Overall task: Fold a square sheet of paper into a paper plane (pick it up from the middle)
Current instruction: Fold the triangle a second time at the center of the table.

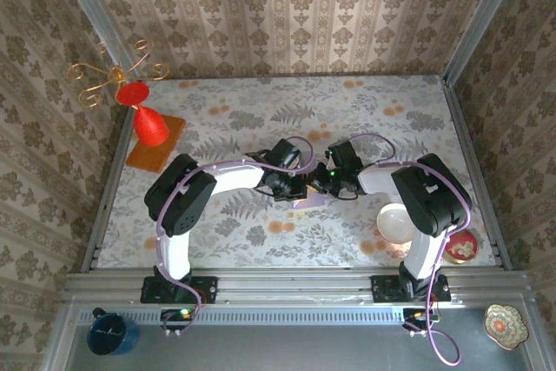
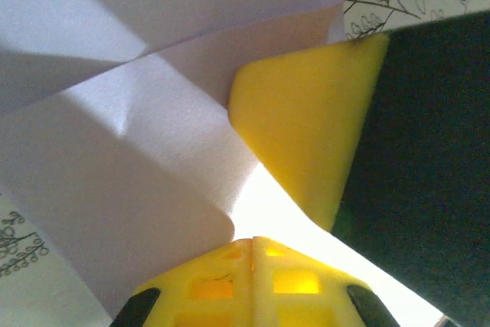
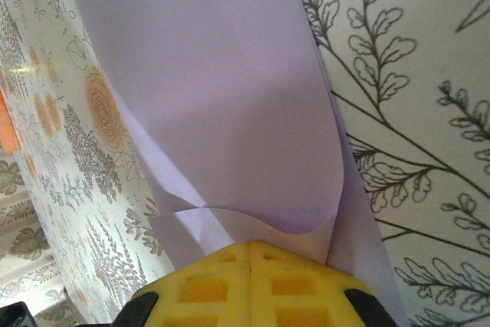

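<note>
The table (image 1: 261, 110) had a pale top printed with ferns and orange flowers. An orange mat (image 1: 148, 158) lay at its far left, a white bowl (image 1: 396, 221) near the right front and a red dish (image 1: 460, 247) just beside it. Whether the lilac paper (image 1: 311, 201) at the middle touched the top could not be told.

Top view: the square sheet of paper (image 1: 310, 201) is mostly hidden under the left tool (image 1: 294, 187) and the right tool (image 1: 323, 182). Its folds are too small to read.

Left wrist view: the sheet is cut off at the top and left edges, away from the tool.

Right wrist view: the sheet's near end is hidden behind the tool's pads (image 3: 207, 285). Its far end is cut off at the top edge.
</note>
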Motion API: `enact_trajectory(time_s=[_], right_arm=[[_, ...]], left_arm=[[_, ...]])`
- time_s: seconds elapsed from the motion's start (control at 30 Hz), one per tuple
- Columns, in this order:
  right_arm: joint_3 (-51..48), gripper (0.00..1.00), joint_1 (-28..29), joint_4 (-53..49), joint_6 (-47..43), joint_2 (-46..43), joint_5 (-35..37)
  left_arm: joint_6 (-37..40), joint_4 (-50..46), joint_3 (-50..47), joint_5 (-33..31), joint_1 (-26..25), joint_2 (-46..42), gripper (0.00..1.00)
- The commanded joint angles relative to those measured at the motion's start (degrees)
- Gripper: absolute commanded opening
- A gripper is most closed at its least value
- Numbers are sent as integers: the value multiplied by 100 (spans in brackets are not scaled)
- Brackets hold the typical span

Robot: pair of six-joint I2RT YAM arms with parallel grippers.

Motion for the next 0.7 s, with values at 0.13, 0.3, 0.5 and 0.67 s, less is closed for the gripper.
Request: enact_trajectory(time_s=[0.13,0.3,0.5,0.67], right_arm=[[-276,0,-16,-1038,-21,308,407],[-250,0,-34,-1103,-48,320,445],[-233,0,-60,-1127,-78,323,469],[-258,0,-69,-1136,-93,279,471]], left_arm=[[36,-288,-314,82,14,90,0],[-73,-303,-636,142,-10,-81,0],[-220,-500,-1128,139,-76,-540,0],[-226,-820,-1421,43,-89,-985,0]])
